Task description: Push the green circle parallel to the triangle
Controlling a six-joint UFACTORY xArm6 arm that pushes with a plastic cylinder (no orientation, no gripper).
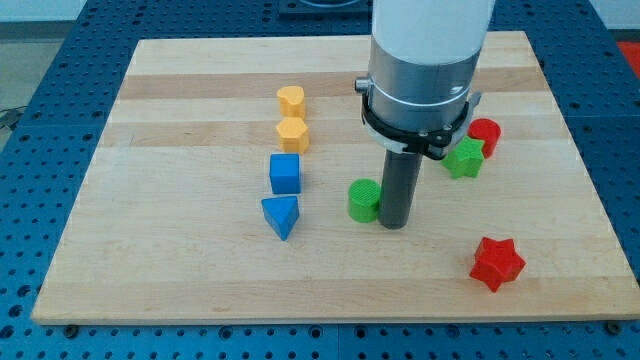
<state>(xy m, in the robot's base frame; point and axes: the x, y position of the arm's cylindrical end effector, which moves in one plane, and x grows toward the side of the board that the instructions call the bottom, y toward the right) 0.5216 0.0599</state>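
The green circle (364,199), a short green cylinder, stands near the middle of the wooden board (180,270). The blue triangle (281,215) lies to its left, slightly lower in the view, with a clear gap between them. My tip (394,225) is at the lower end of the dark rod and touches or nearly touches the green circle's right side. The arm's grey and white body hides the board behind it.
A blue cube (285,173) sits just above the blue triangle. A yellow hexagon (292,134) and a yellow heart-like block (291,100) stand above it in a column. A green star (464,158) and red cylinder (484,136) are at right; a red star (496,263) lies lower right.
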